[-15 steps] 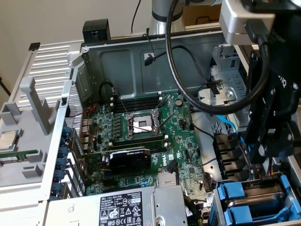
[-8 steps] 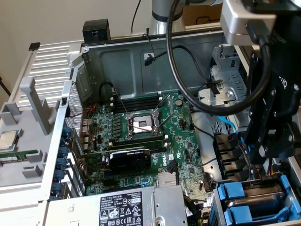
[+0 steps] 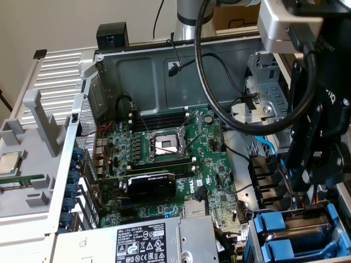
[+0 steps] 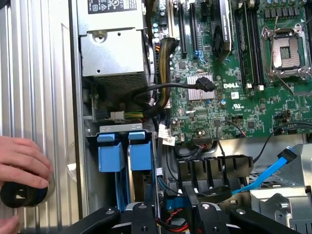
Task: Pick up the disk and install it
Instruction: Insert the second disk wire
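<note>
Disk [image 4: 140,155] in its blue carrier, slotted in the drive cage [image 4: 122,127] beside a twin, close by the gripper [image 4: 173,214] with jaws apart and empty, liable to snag on loose cables [image 4: 161,90] crowding the bay.

An open computer case [image 3: 164,71] holds a green motherboard [image 3: 181,164] with an empty CPU socket [image 3: 166,145] and a grey power-supply box [image 3: 142,241].

Looks like a computer-assembly robotics lab: an opened desktop tower case [image 3: 164,66] lying on its side, motherboard [image 3: 181,159] with bare CPU socket [image 3: 164,145] exposed, power supply [image 3: 148,241] near, grey fixture [image 3: 33,164] holding a loose CPU chip [image 3: 8,163] at the exterior view's left.
</note>
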